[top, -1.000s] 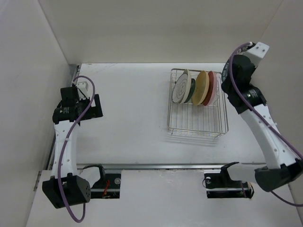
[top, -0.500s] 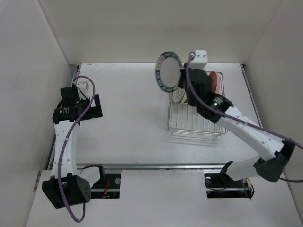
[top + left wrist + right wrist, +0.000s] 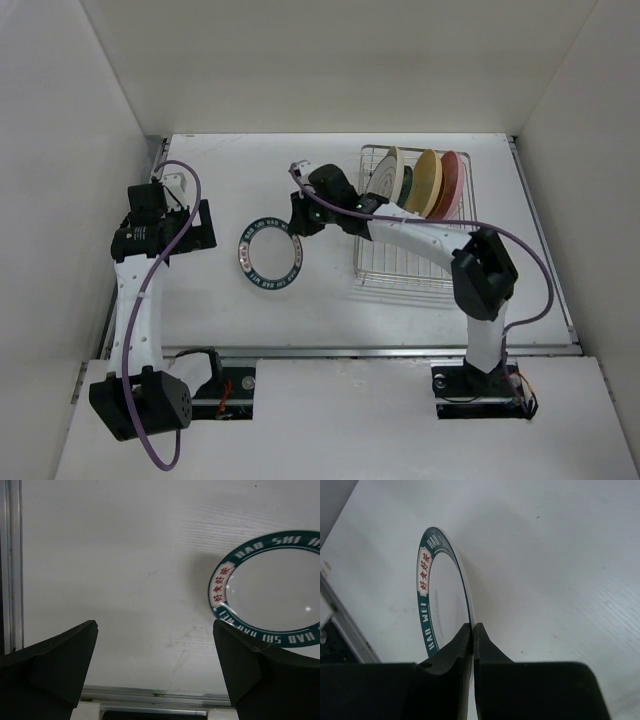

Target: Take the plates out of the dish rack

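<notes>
Half a second ago the right arm held the lettered plate up in the air beside the rack, its face turned toward the overhead camera. Now the arm has swung out and down, and the lettered plate [image 3: 270,256] sits low on or just over the table [image 3: 300,320], with its face turned up. I cannot tell whether it rests fully flat. The right pincer [image 3: 300,222] is closed on the plate's rim. In the wrist view its two fingers [image 3: 452,652] meet on the thin edge, and the plate spreads away ahead of the tips and a little to one side. Being round, the plate has no long axis of its own, though from the wrist it reads as a narrow oval running straight out from the tips. The rack [image 3: 415,268] stands behind this pincer, back along its arm, well apart from the plate. In it a white patterned plate [image 3: 383,187], a dark green plate, a tan plate [image 3: 428,183] and a pink plate [image 3: 452,183] stand on edge in a close row. The left pincer [image 3: 155,670] has not moved. Its jaws stand wide apart with nothing between them, and the lettered plate lies ahead of it and off to one side.
</notes>
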Controlling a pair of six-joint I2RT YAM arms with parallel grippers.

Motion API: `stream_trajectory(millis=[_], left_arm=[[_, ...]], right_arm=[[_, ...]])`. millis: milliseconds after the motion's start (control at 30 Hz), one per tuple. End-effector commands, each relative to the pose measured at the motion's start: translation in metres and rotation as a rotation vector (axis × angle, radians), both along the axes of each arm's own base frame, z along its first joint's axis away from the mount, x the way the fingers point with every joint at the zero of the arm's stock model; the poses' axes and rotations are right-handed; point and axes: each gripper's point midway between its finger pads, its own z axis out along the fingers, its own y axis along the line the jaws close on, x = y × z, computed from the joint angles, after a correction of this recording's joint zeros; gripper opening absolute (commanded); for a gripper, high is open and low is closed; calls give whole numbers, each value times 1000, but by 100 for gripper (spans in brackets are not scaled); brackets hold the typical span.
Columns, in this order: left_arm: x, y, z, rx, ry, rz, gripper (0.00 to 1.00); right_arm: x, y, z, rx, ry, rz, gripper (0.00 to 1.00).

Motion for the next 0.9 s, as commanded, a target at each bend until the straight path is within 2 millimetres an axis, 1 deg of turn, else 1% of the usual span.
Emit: stream_trajectory(millis=[0, 33, 67, 100, 133, 167, 233, 267, 300, 333, 367, 467, 500, 533, 567, 600, 667, 700, 733, 767, 800, 833, 867], left_arm=[[-3, 2, 4, 14, -19, -2, 100], [-4, 2, 7, 15, -28, -2, 100], [-4, 2, 7, 15, -28, -2, 100], [-4, 2, 7, 15, -28, -2, 100], [-4, 2, 7, 15, -28, -2, 100], [-4, 2, 7, 15, -28, -2, 100], [-4, 2, 7, 15, -28, -2, 100], [-4, 2, 7, 15, -28, -2, 100], [-4, 2, 7, 15, -28, -2, 100], [-3, 2, 4, 15, -28, -2, 100], [-3, 2, 4, 15, -28, -2, 100], [-3, 2, 4, 15, -28, -2, 100], [-3, 2, 4, 15, -28, -2, 100], [-3, 2, 4, 15, -28, -2, 100], [-3, 2, 4, 15, -28, -2, 100], [-3, 2, 4, 15, -28, -2, 100], [-3, 2, 4, 15, -28, -2, 100], [-3, 2, 4, 15, -28, -2, 100], [-3, 2, 4, 15, -28, -2, 100], [-3, 2, 4, 15, -28, -2, 100], [-3, 2, 4, 15, -28, -2, 100], [-3, 2, 4, 15, -28, -2, 100], [-3, 2, 4, 15, -28, -2, 100]], right_arm=[[-17, 45, 24, 166, 76, 184, 6], [-19, 50, 5, 156, 136, 194, 6], [-20, 50, 5, 161, 148, 187, 6], [-22, 52, -4, 160, 182, 186, 6], [-15, 53, -14, 174, 219, 162, 6], [-15, 56, -16, 185, 237, 159, 6], [-6, 48, -34, 187, 286, 120, 6], [-6, 48, -34, 190, 294, 115, 8], [-1, 45, -39, 185, 301, 103, 11], [-2, 43, -43, 179, 308, 101, 15], [2, 40, -49, 173, 315, 91, 27], [3, 36, -54, 151, 324, 68, 44], [3, 36, -47, 157, 307, 75, 53], [4, 33, -45, 147, 300, 57, 55], [6, 30, -30, 152, 264, 50, 58], [7, 25, -23, 140, 244, 38, 61], [17, 12, -4, 118, 166, -32, 63], [17, 1, 22, 119, 119, -67, 64], [21, -9, 36, 108, 78, -110, 66], [35, -27, 48, 73, 5, -212, 66], [33, -46, 79, 83, -47, -269, 69], [34, -61, 90, 66, -86, -325, 69], [36, -76, 105, 64, -125, -384, 70]])
